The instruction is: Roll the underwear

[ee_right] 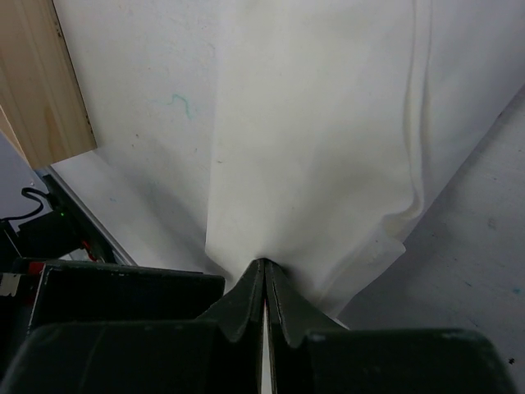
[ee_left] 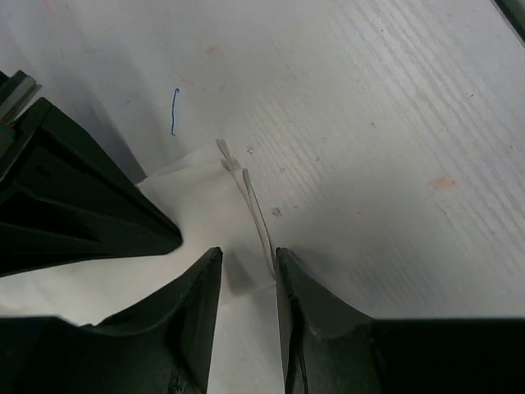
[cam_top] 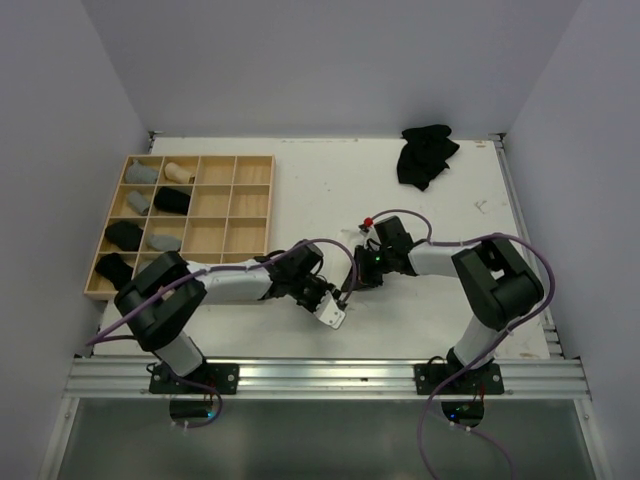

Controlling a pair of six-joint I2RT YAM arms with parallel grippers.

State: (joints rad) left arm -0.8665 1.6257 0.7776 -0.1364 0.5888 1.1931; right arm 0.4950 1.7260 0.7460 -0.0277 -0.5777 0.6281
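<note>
Underwear (cam_top: 331, 316), white, lies on table (cam_top: 300, 180) toward 6 o'clock, both arms on it. R gripper (ee_right: 264, 267) jaws pinched tight on its edge. L gripper (ee_left: 246, 254) jaws narrow but apart, straddling a raised fold. Black garment pile (cam_top: 427, 152) at 1 o'clock. Wooden grid tray (cam_top: 200, 158) w/ rolls (cam_top: 172, 200) at 10 o'clock.

From above, the cloth (cam_top: 331, 316) is almost wholly hidden under the left arm (cam_top: 230, 283) and right arm (cam_top: 440, 260); only a white corner shows. The left arm also covers part of the tray (cam_top: 271, 205) at its near edge. In the left wrist view the cloth runs under the left fingers (ee_left: 189, 328) and off the left edge. In the right wrist view it runs off the top, and the tray is cut by the left edge.
</note>
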